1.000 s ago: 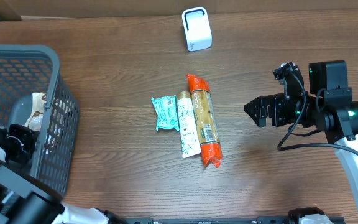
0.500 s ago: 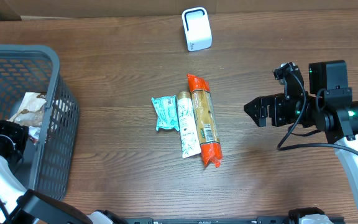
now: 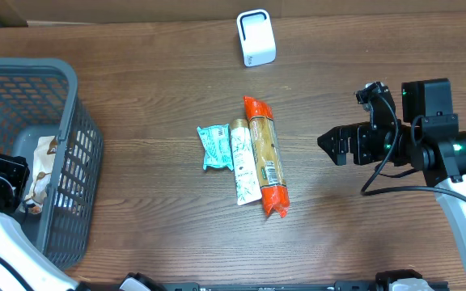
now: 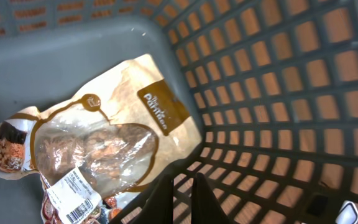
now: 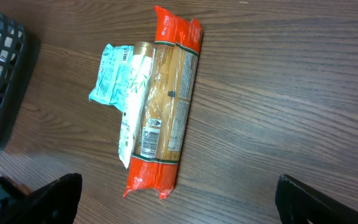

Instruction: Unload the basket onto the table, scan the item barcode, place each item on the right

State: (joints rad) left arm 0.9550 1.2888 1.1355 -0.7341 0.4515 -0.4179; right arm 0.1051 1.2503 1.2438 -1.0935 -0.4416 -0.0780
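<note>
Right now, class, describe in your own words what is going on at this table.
The left gripper is shut inside the grey basket, raised well above a tan snack pouch. The right gripper hangs open beside a teal packet, a cream tube and an orange-ended pack lying side by side on the table. The white scanner stands at the far edge.
</note>
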